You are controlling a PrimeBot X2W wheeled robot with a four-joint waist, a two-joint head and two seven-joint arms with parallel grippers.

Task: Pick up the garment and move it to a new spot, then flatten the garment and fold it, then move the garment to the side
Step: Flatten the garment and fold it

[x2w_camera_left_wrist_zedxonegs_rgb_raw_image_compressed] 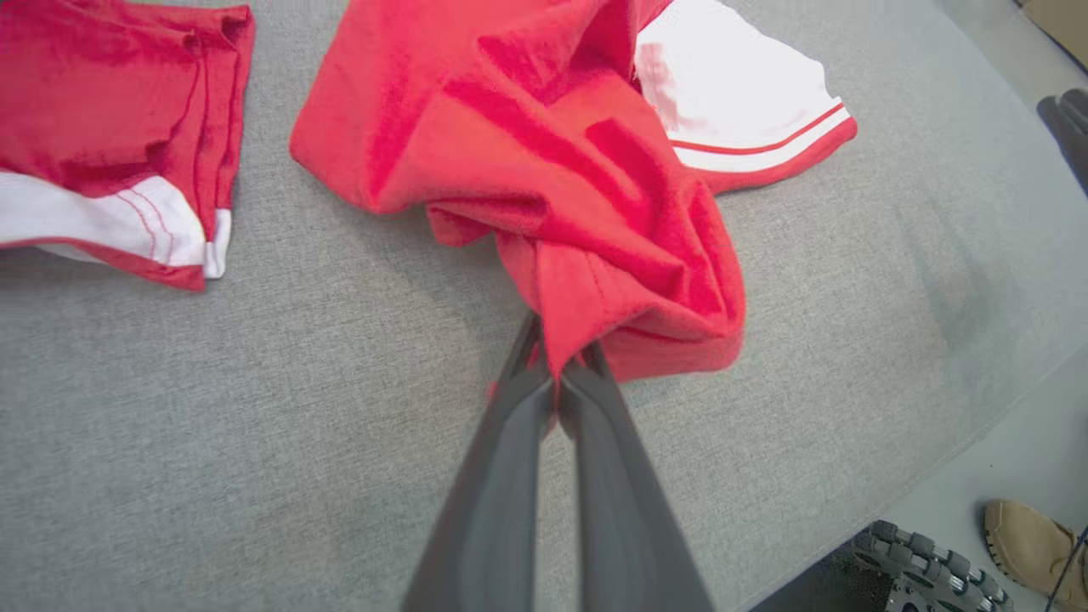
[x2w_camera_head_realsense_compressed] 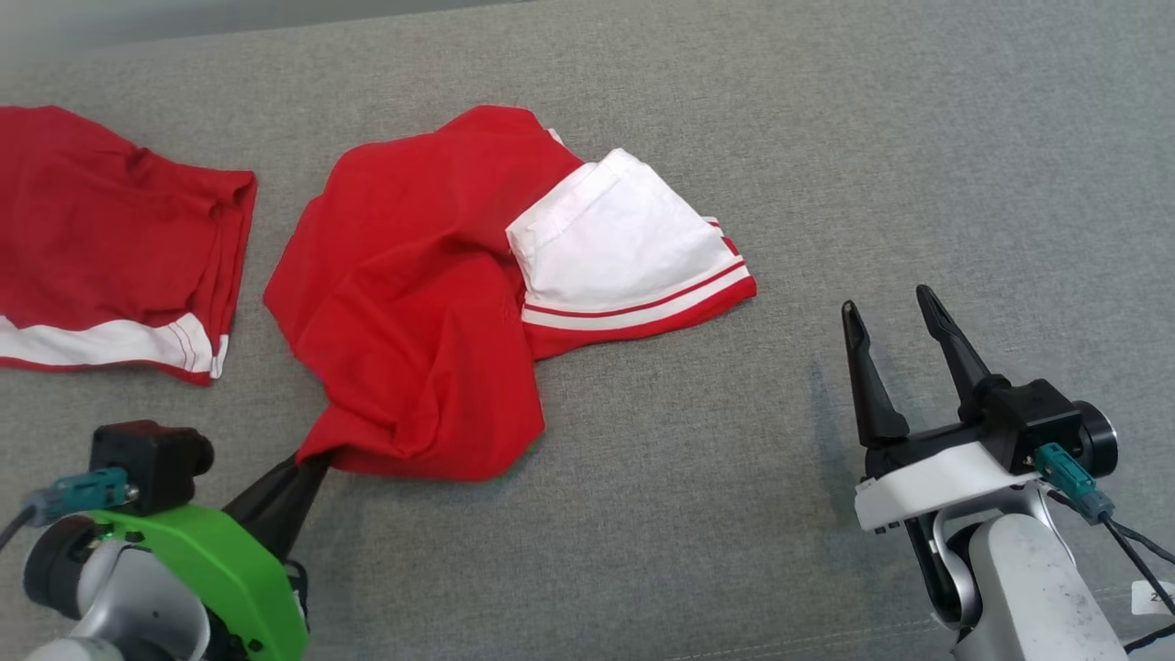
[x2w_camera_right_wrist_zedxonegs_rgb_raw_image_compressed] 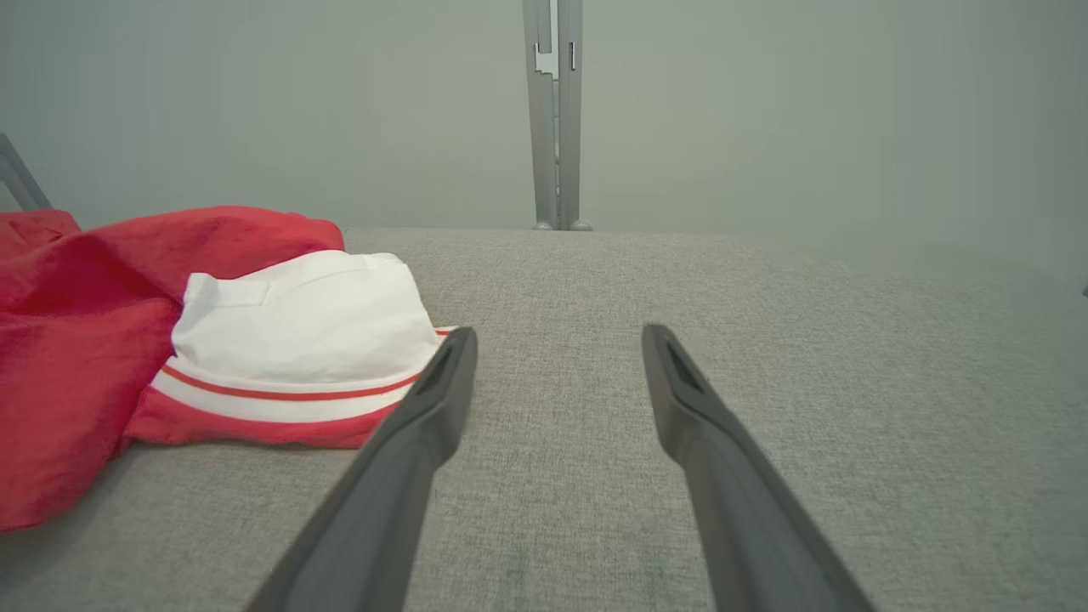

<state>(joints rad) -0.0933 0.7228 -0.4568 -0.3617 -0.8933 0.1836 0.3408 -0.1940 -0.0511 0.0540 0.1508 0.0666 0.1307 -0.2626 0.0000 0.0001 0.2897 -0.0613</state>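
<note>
- Left gripper (x2w_camera_head_realsense_compressed: 310, 464), head view: jaws are clenched on the near-left corner of the garment (x2w_camera_head_realsense_compressed: 413, 294); the red cloth is bunched to a point where it enters the dark fingers.
- Same view: the garment lies crumpled on the grey surface (x2w_camera_head_realsense_compressed: 734, 477), approx. in the middle. From the left gripper it goes up and to the right. Its long axis runs diagonal, from the pinched corner to the white striped part (x2w_camera_head_realsense_compressed: 624, 248) at the far right.
- Same view: right gripper (x2w_camera_head_realsense_compressed: 886, 301) stands with fingers spread and holds nothing. It is apart from the cloth, but it is the arm nearer to the white striped end.
- A second red garment (x2w_camera_head_realsense_compressed: 110, 239) lies flat at the far left, separate from the first one.
- Left wrist view: both fingers of the left gripper (x2w_camera_left_wrist_zedxonegs_rgb_raw_image_compressed: 557, 378) meet on a fold of the garment (x2w_camera_left_wrist_zedxonegs_rgb_raw_image_compressed: 544, 153). The rest of the cloth spreads away, the second red garment (x2w_camera_left_wrist_zedxonegs_rgb_raw_image_compressed: 110, 102) at upper left.
- Right wrist view: the right gripper (x2w_camera_right_wrist_zedxonegs_rgb_raw_image_compressed: 561, 336) is wide apart above bare grey surface (x2w_camera_right_wrist_zedxonegs_rgb_raw_image_compressed: 765, 289); the garment (x2w_camera_right_wrist_zedxonegs_rgb_raw_image_compressed: 297, 331) is to its left, the white part beside the left finger, no contact.
- Judgement: the pick-up step is in hand. A lift w/ the left arm alone will prob. let the cloth hang down along this diagonal.
</note>
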